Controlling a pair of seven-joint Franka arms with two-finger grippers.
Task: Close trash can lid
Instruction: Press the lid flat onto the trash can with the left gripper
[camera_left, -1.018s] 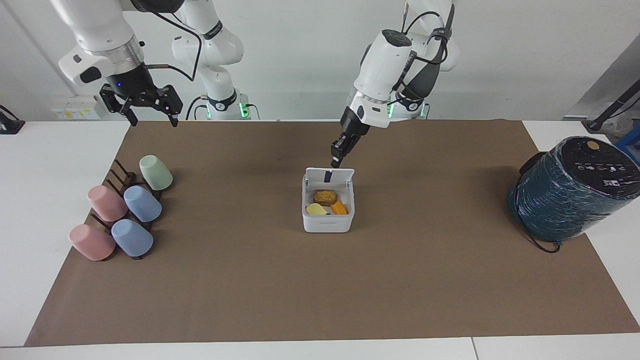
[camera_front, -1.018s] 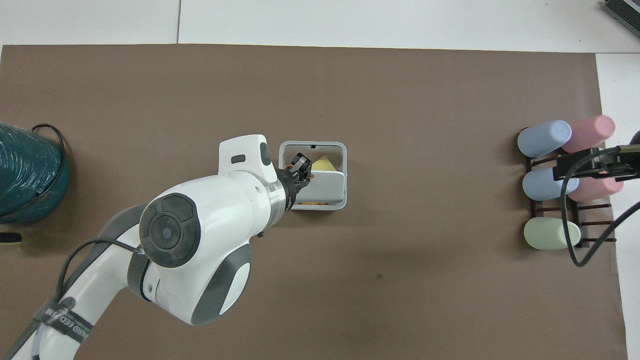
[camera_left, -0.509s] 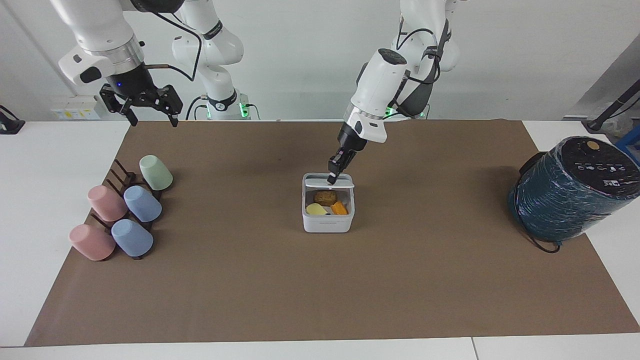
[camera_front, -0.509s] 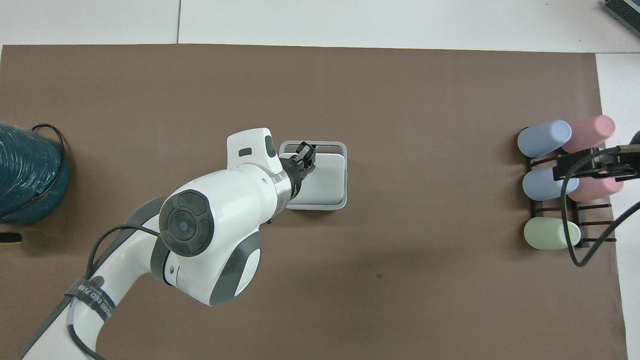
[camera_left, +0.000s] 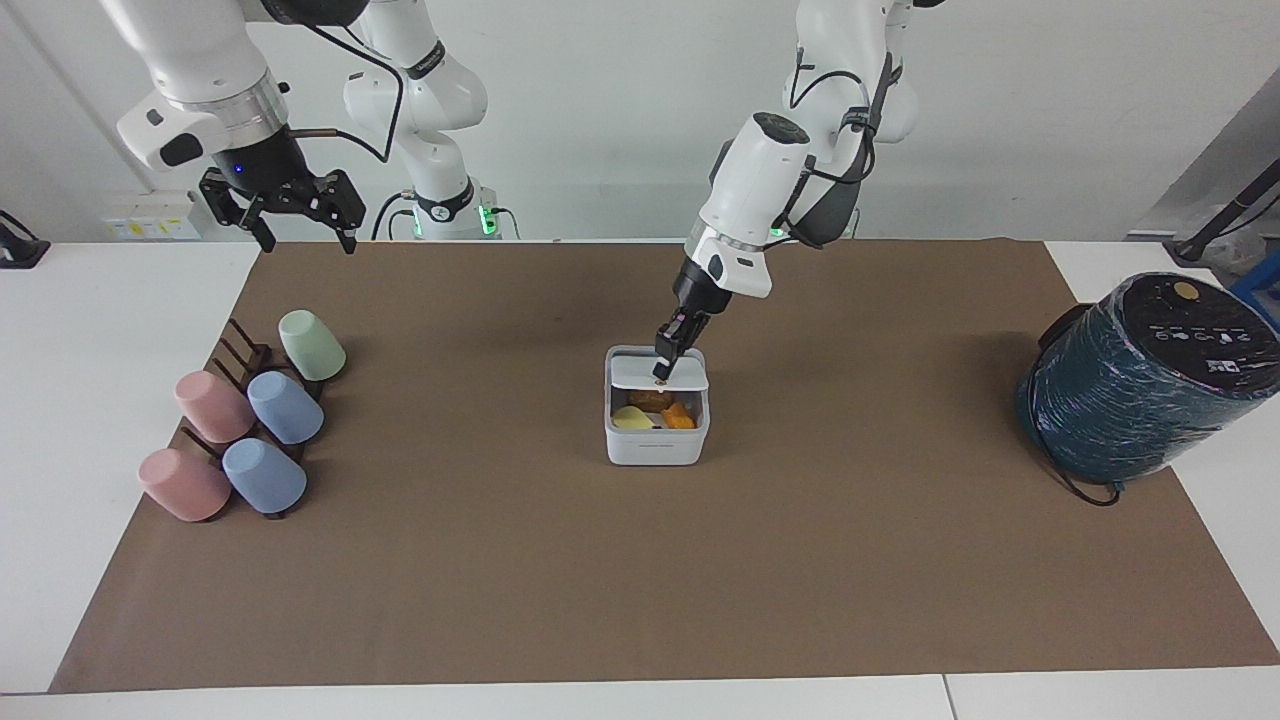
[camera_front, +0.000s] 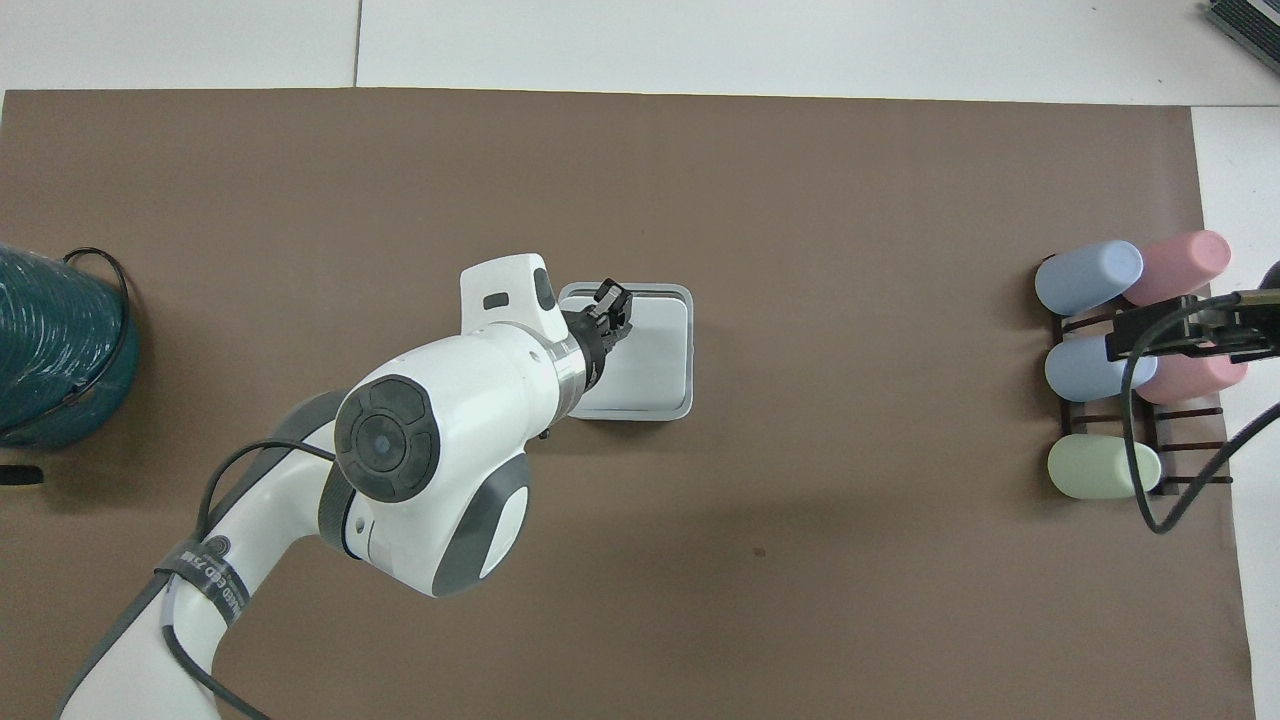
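The white trash can (camera_left: 656, 447) stands in the middle of the brown mat. Its lid (camera_left: 637, 372) is tilted low over the opening, hinged at the edge nearer the robots. A gap at the front shows yellow, orange and brown items inside. My left gripper (camera_left: 662, 367) is shut, and its tip presses on the top of the lid near the orange dot. In the overhead view the lid (camera_front: 655, 360) covers almost the whole can (camera_front: 689, 400), with the left gripper (camera_front: 612, 302) over its edge. My right gripper (camera_left: 296, 215) is open and waits in the air near the cup rack.
A dark rack with several pastel cups (camera_left: 250, 420) lies at the right arm's end of the table. A big dark teal wrapped cylinder (camera_left: 1140, 385) with a black cable stands at the left arm's end. The brown mat (camera_left: 640, 590) covers most of the table.
The lid has swung from upright down to nearly flat over the can. My left gripper has followed it down and forward, pushing on its top. The right arm has not moved.
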